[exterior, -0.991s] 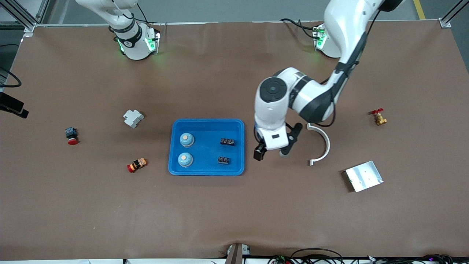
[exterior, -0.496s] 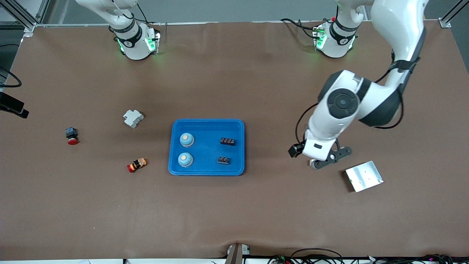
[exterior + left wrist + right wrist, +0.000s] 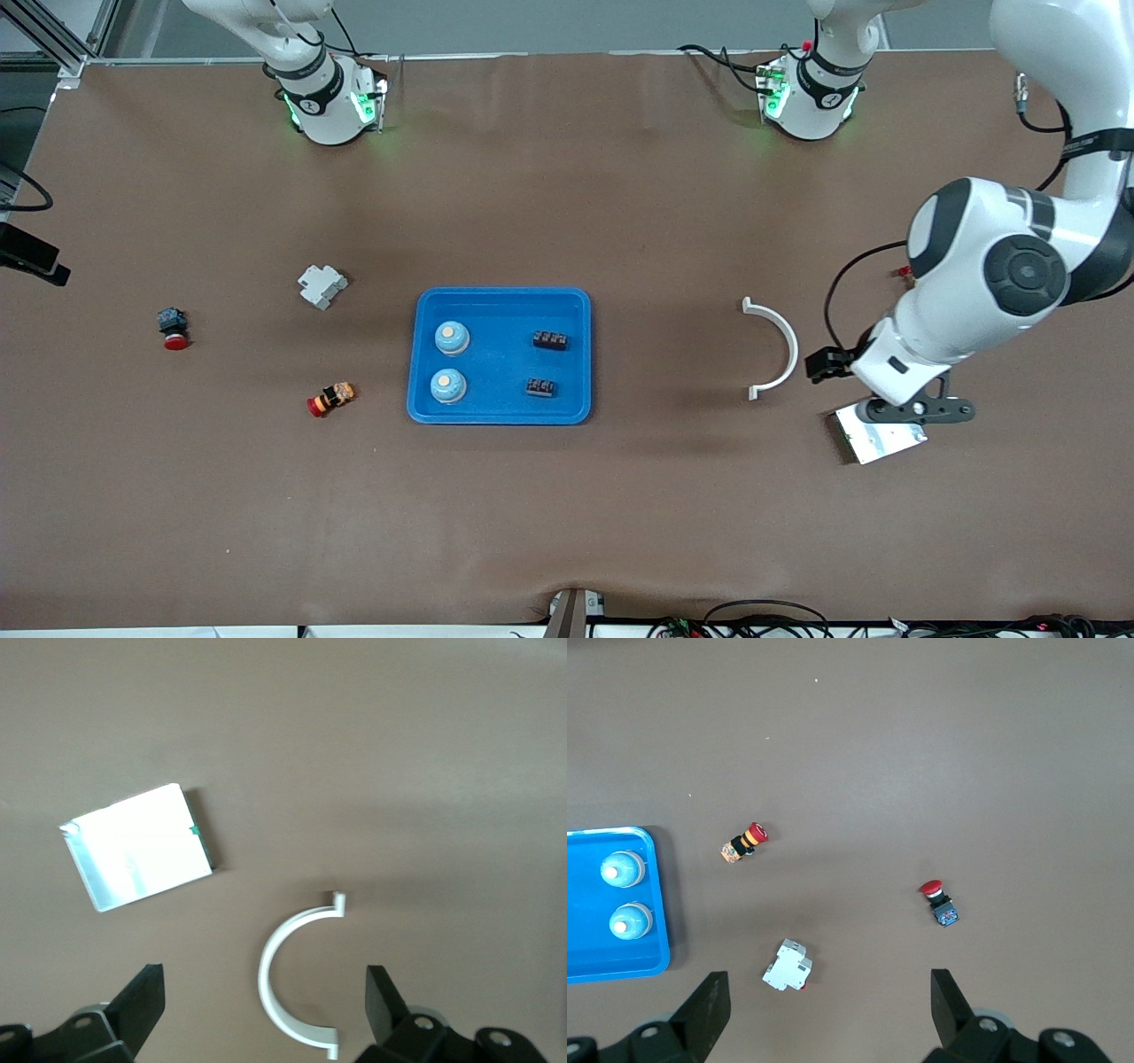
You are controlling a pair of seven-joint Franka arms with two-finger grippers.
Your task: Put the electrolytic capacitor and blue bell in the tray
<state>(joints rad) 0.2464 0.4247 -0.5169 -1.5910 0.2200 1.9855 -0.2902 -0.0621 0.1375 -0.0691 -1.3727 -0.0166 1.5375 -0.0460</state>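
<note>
The bright-blue tray [image 3: 500, 412] lies mid-table. Two blue bells [image 3: 452, 337] [image 3: 447, 385] stand in it on the right arm's side. Two small black ribbed parts [image 3: 549, 341] [image 3: 540, 386] lie in it on the left arm's side. My left gripper [image 3: 920, 410] is open and empty, up over the edge of the silver plate [image 3: 877, 439]. In the left wrist view the left gripper [image 3: 264, 997] holds nothing. My right gripper [image 3: 828, 1001] is open and empty, high over the table and at the left edge of the front view. The right wrist view shows the tray's corner [image 3: 620, 970] and both bells [image 3: 623, 870].
A white half ring [image 3: 780, 347] lies between the tray and the silver plate. It also shows in the left wrist view [image 3: 279, 979] with the plate [image 3: 137, 859]. Toward the right arm's end lie a white breaker [image 3: 322, 285], a red-orange button [image 3: 330, 399] and a red button [image 3: 173, 328].
My left arm swung from beside the tray toward its own end of the table and is now over the silver plate. Tray contents have not moved.
</note>
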